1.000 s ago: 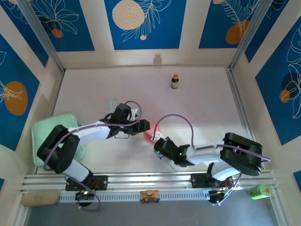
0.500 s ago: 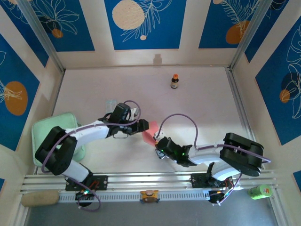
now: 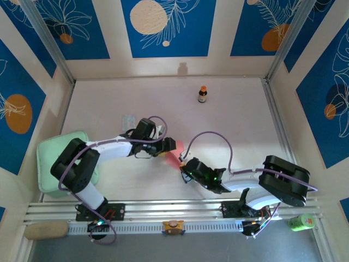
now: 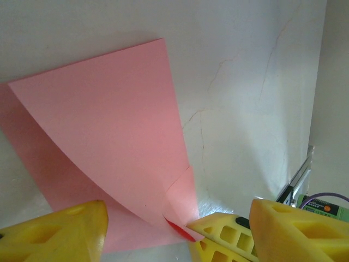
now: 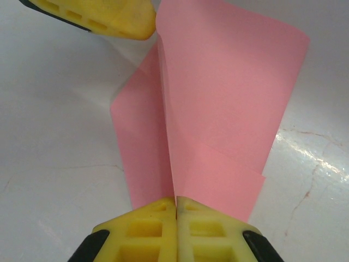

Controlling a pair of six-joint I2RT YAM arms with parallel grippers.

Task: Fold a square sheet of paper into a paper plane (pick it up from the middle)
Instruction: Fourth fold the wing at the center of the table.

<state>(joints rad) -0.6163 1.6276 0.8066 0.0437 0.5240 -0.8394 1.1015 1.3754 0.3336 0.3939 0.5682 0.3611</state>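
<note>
The paper point(image 5: 229, 98), partly folded, is pinched at its near edge between the pressed-together fingers of the right gripper point(image 5: 175, 203). The left gripper point(image 4: 177, 221) is spread wide, one finger on either side of the paper's corner.

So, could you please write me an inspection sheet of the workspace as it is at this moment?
Surface: pale table, hairline cracks, no spill seen.
Job's things: square sheet of paper, salmon pink, partly folded over, not lying flat.
Clutter: small bottle at the back; translucent packet; green pad at the left; green container and beige roll by the front rail.
Grippers: right gripper shut on the sheet's near edge; left gripper open, jaws wide apart over a corner of the sheet.
Cables: purple cables loop over both arms, none seen snagged.
Surroundings: blue wall panels with leaf drawings; metal rails.
</note>
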